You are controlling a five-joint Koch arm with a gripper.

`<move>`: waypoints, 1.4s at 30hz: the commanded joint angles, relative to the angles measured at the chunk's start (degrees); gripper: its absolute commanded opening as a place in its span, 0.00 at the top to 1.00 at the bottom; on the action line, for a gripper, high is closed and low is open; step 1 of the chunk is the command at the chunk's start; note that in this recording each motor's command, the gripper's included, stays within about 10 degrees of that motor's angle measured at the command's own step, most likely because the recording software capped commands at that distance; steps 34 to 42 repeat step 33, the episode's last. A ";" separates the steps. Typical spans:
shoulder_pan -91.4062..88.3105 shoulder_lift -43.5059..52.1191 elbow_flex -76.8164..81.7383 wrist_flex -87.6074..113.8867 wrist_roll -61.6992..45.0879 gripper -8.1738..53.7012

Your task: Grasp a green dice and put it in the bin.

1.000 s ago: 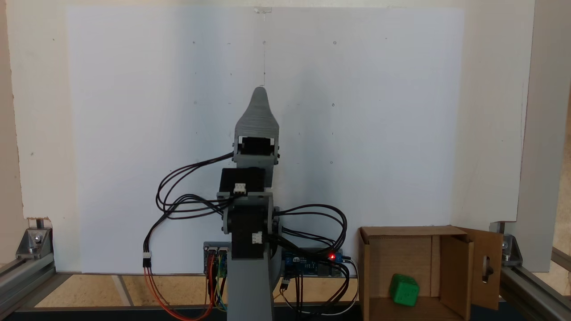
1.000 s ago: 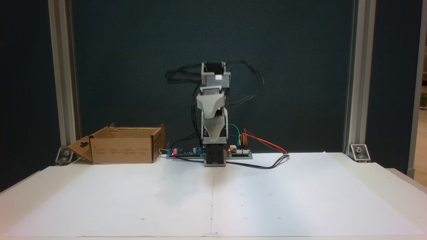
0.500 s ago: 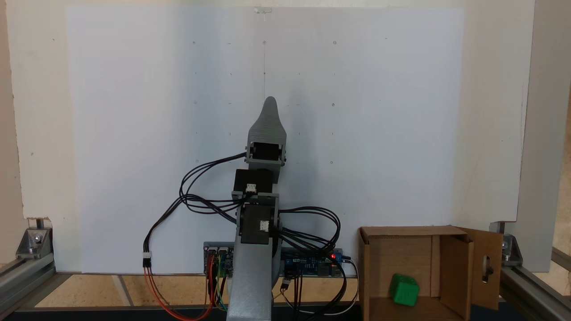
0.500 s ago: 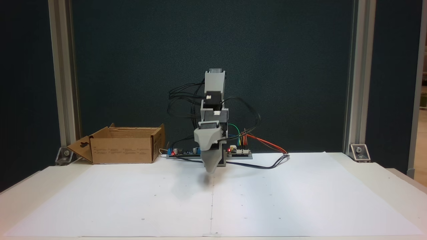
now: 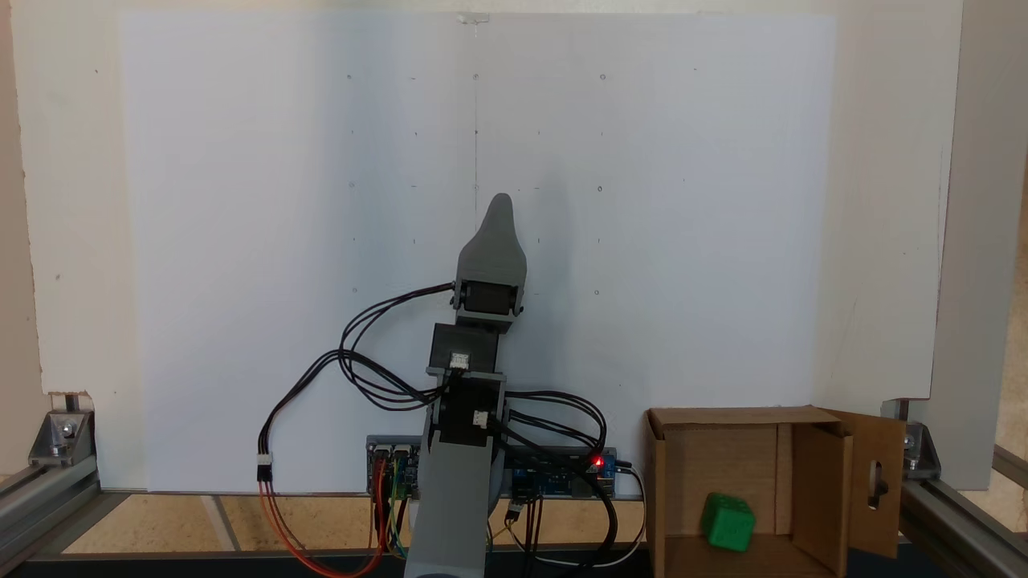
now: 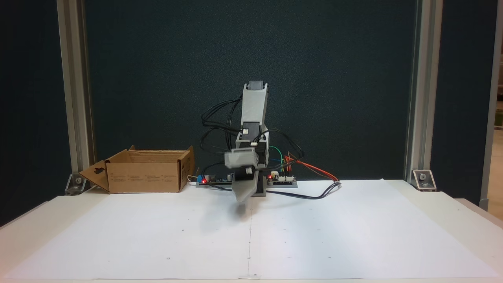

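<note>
The green dice (image 5: 727,522) lies on the floor of the brown cardboard bin (image 5: 727,417), near its front wall, free of the arm. In the other fixed view the bin (image 6: 146,176) stands at the back left and its walls hide the dice. My gripper (image 5: 500,202) reaches out over the white paper, well left of the bin, with nothing seen in it. From the front the gripper (image 6: 240,198) hangs low, tilted down just above the paper. A single grey tip shows in both fixed views, so its jaws' spacing cannot be read.
White paper (image 6: 251,236) covers the table. Circuit boards (image 5: 562,474) and loose wires (image 6: 314,173) sit at the arm's base. Aluminium frame posts (image 6: 72,98) stand at the back corners. The bin's slotted flap (image 5: 877,482) hangs outward.
The arm has folded forward and down: the gripper dropped from mid-height to just above the paper and shifted slightly right in the top-down fixed view. The dice stayed in the bin.
</note>
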 commanded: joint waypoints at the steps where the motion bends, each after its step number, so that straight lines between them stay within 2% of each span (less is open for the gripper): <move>1: 0.18 6.50 1.05 -9.47 1.76 0.16; 12: -0.79 6.15 5.54 -33.22 1.85 0.14; 42: -0.35 6.15 5.54 -33.05 1.76 0.14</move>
